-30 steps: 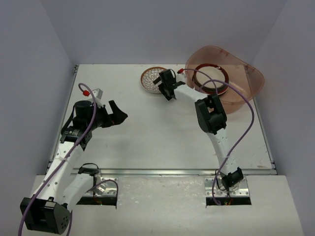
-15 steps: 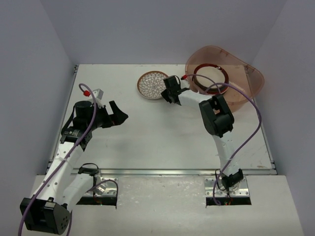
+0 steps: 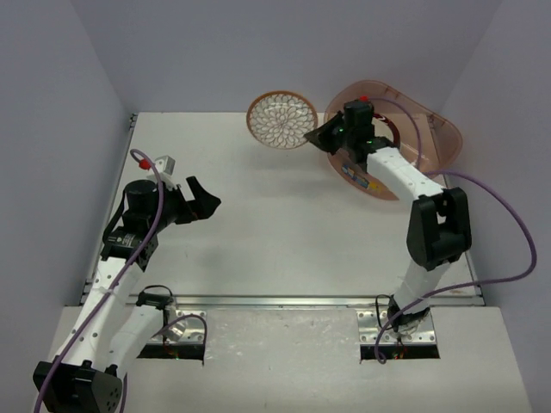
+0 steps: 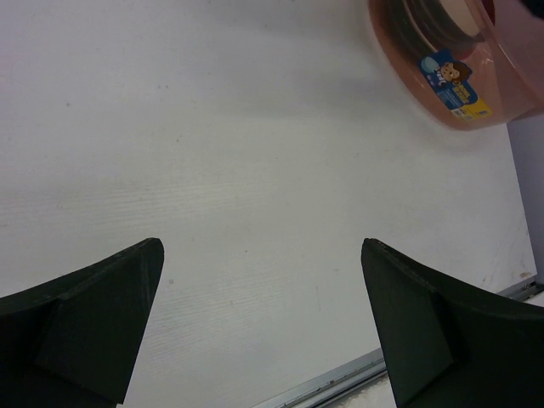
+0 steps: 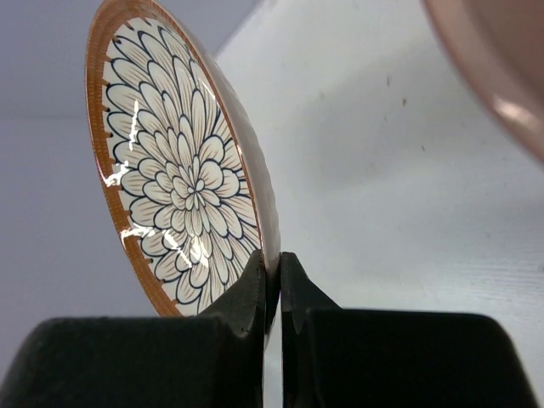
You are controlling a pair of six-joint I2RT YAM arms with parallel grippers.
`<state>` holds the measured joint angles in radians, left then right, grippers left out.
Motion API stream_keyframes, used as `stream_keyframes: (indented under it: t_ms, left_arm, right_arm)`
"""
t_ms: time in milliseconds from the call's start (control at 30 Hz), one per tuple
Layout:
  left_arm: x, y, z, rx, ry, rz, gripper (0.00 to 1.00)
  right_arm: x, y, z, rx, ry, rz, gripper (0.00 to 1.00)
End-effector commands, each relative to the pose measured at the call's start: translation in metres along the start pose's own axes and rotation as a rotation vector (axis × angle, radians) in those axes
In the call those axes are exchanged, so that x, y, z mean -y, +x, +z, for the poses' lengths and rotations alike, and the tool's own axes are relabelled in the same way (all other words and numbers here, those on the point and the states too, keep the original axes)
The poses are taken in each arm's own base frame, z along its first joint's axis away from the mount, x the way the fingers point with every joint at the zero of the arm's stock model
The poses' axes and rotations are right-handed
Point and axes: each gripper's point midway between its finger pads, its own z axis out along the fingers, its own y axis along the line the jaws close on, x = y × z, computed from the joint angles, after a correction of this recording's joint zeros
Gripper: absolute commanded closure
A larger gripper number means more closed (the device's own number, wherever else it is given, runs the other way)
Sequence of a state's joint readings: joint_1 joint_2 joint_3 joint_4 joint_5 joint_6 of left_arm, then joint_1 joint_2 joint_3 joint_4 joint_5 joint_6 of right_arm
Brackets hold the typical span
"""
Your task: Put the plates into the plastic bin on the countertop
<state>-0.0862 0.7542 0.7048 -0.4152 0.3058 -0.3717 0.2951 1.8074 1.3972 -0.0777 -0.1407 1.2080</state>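
One plate (image 5: 183,170), rim inside right claw (image 5: 274,265).

Brown plate (image 3: 280,120) now aloft in right jaws.

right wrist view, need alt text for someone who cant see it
The right pincer is shut on the rim of a brown-rimmed plate with a cream petal pattern, holding it on edge. Behind it lies the white countertop, and a curve of the pinkish plastic bin shows at the upper right.
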Motion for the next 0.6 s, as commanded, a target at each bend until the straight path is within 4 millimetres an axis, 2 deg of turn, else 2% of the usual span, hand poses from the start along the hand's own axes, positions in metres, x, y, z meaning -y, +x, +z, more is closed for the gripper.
stream_keyframes:
  t_ms: [0,33,100,200,333,467,533,567]
  left_arm:
    - [0.006,-0.008,0.000,0.032,0.020,0.021,0.00]
    - [0.006,-0.008,0.000,0.032,0.020,0.020,0.00]
    - [0.006,-0.009,-0.001,0.037,0.019,0.020,0.00]
    - [0.007,-0.009,-0.001,0.037,0.020,0.021,0.00]
    - [0.007,-0.008,0.000,0.031,0.024,0.021,0.00]
    - [0.008,-0.006,0.002,0.019,0.026,0.022,0.00]
    - [0.007,-0.005,0.002,0.018,0.026,0.022,0.00]
    - [0.008,-0.006,0.002,0.019,0.026,0.023,0.00]
  right_arm:
    - [-0.070,-0.123,-0.091,0.259,-0.274,0.078,1.00]
    - [-0.059,-0.141,-0.103,0.306,-0.255,0.102,1.00]
    - [-0.024,-0.176,-0.123,0.399,-0.187,0.161,1.00]
    - [0.029,-0.205,-0.142,0.479,-0.101,0.258,1.00]
    - [0.076,-0.215,-0.132,0.476,-0.017,0.303,1.00]
    - [0.104,-0.219,-0.107,0.450,0.035,0.285,1.00]
    - [0.109,-0.223,-0.099,0.445,0.051,0.265,1.00]
    - [0.120,-0.221,-0.092,0.433,0.078,0.278,1.00]
